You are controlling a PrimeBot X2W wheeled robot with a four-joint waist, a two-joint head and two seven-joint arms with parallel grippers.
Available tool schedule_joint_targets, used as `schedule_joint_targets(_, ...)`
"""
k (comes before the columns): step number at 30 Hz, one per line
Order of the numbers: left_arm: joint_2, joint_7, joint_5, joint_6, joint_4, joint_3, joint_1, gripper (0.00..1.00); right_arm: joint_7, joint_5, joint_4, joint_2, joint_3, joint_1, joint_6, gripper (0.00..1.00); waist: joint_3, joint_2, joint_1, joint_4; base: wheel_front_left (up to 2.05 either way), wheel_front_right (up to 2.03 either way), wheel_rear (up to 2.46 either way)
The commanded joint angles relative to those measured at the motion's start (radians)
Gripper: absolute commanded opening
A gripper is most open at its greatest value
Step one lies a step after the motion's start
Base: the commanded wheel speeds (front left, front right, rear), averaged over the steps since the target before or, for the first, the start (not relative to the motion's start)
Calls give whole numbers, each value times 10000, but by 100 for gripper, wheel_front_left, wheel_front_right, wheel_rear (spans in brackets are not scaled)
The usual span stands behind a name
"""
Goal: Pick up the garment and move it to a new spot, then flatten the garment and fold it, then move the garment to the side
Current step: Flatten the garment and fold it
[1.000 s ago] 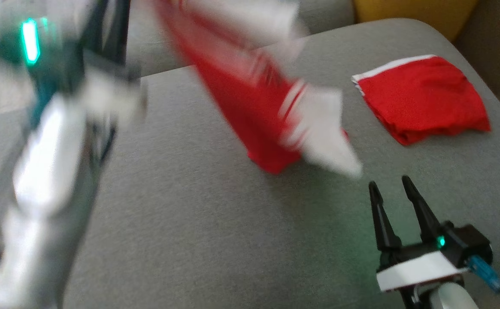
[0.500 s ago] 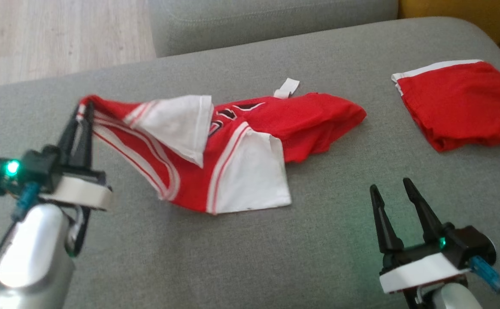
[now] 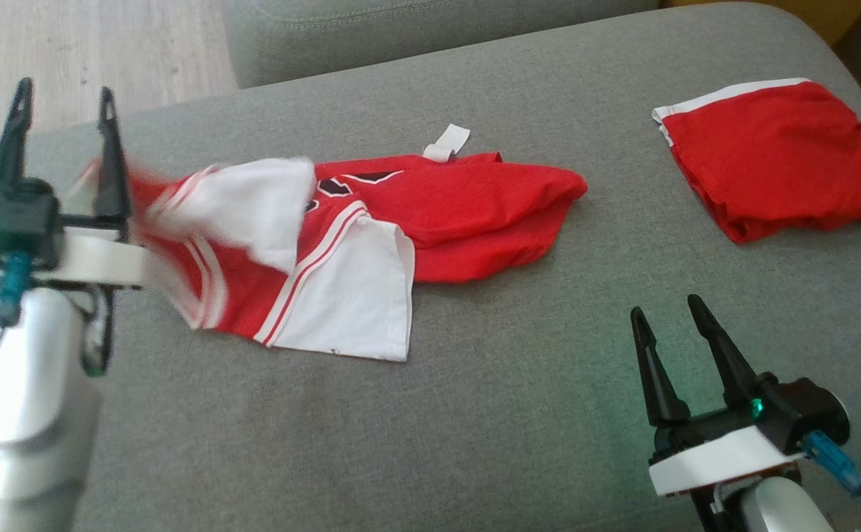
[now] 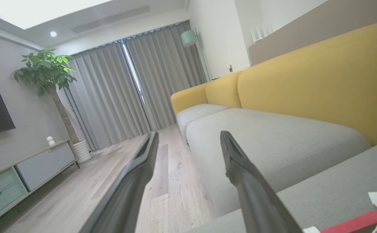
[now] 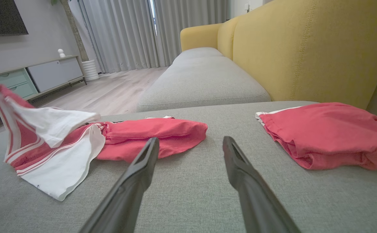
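The garment, a red and white jersey, lies crumpled across the middle of the grey cushion. Its left end is blurred and stands up off the cushion. My left gripper is open just left of that end, with nothing between its fingers. In the left wrist view the open left gripper points out over the floor, and a red edge of the garment shows at the bottom right. My right gripper is open and empty near the front right, a little short of the garment.
A second red cloth, folded, lies at the cushion's far right. Behind it rises the yellow sofa back. Wooden floor lies beyond the cushion's far left edge, with another grey seat ahead.
My left gripper has gone from shut on the garment's left end to open and has moved clear of it. The released end is dropping. The right gripper has stayed put.
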Motion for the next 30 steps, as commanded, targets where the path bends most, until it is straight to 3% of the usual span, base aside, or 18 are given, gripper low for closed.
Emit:
schedule_joint_targets(1,168,-48,211,216,-710,351,-42,100,-65,-56,-272,-142,166,-304,35,100,-27,0,-1,20,0,0,0)
schedule_joint_targets(7,-775,-48,678,-6,-2312,-778,1589,100,-65,-60,-300,-40,64,-216,35,100,-42,0,-1,239,0,0,0)
schedule_joint_targets(14,-1637,-49,1170,-671,-2272,-2595,2773,100,-65,-51,-277,51,140,-278,35,100,-43,0,-1,305,0,0,0)
schedule_joint_targets(20,-2307,-49,1268,-1098,-663,-3546,2833,100,-65,6,-281,1,234,-361,35,100,56,0,-1,92,0,0,0)
schedule_joint_targets(30,-2827,-44,1007,-1320,2652,-3812,1587,100,-65,38,-338,-45,198,-523,35,100,456,0,-1,-330,0,0,0)
